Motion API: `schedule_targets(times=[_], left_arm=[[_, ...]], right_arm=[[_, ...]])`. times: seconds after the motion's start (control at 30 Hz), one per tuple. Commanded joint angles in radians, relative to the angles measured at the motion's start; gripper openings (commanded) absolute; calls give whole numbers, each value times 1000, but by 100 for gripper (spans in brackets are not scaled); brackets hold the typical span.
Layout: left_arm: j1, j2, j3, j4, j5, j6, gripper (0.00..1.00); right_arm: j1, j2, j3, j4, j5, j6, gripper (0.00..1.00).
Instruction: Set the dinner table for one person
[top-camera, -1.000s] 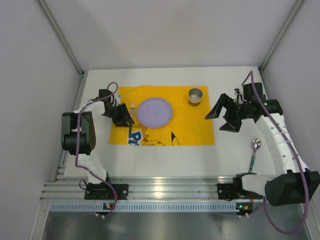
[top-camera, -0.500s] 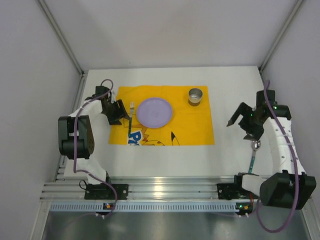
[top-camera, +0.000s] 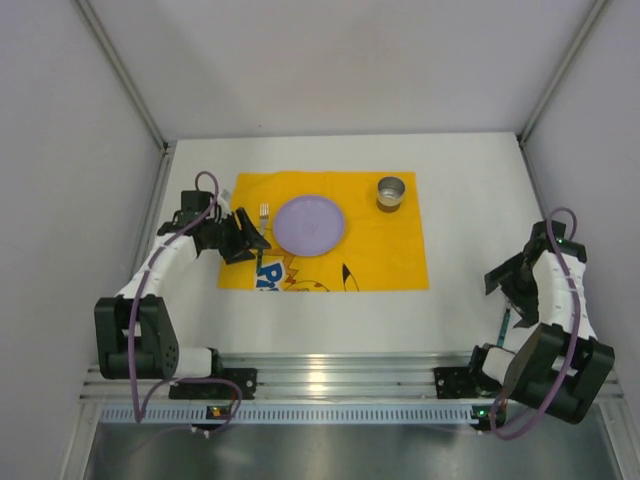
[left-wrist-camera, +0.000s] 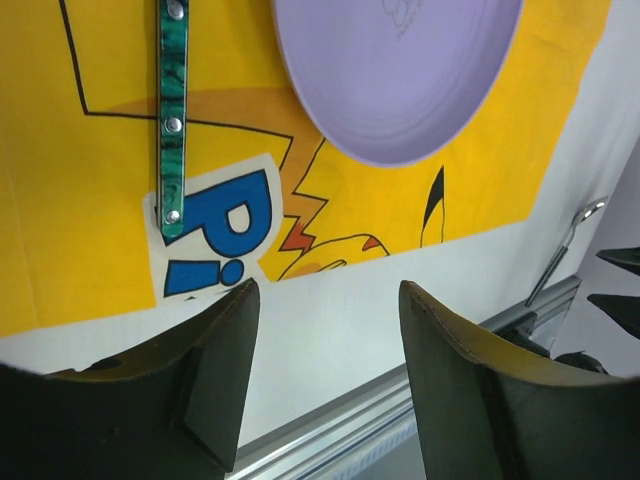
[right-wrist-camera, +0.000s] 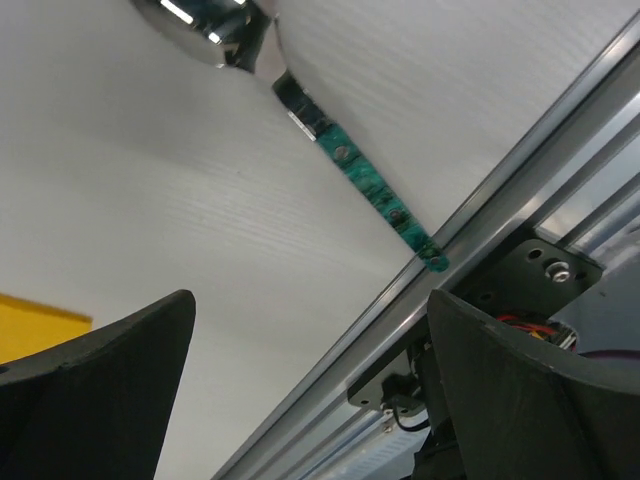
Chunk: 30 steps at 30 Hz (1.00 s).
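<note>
On the white dinner table lies a yellow mat with a purple plate and a metal cup. A fork with a green handle rests on the mat left of the plate. My left gripper hovers beside the handle, open and empty. A spoon with a green handle lies by the near right edge. My right gripper is above it, wide open and empty. The arm hides the spoon's bowl in the top view, but not its handle.
An aluminium rail runs along the near edge, just beyond the spoon handle's end. Grey walls close in the table on the left, right and back. The left wrist view catches the spoon far off.
My left gripper opened wider and rose beside the fork. My right arm swung from near the cup back toward the near right edge and now covers the spoon's bowl.
</note>
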Motion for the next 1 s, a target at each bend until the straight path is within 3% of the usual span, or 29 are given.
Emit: schedule_targets(times=[0.0, 0.2, 0.4, 0.6, 0.8, 0.83, 0.97], left_arm=[[0, -48, -37, 66, 72, -24, 63], [2, -15, -32, 97, 115, -53, 61], [0, -13, 40, 59, 129, -63, 60], [2, -45, -1, 51, 69, -43, 60], [2, -88, -35, 20, 34, -21, 61], [0, -91, -40, 17, 29, -21, 61], [0, -123, -55, 5, 11, -21, 61]], right_arm=[[-22, 29, 19, 15, 192, 18, 100], [-49, 133, 5, 70, 211, 23, 100], [-40, 267, -19, 199, 154, 24, 85], [32, 324, -36, 249, 159, 15, 57], [32, 350, -41, 296, 129, -25, 15], [33, 353, -39, 297, 132, -40, 1], [46, 332, -21, 306, 131, -78, 0]])
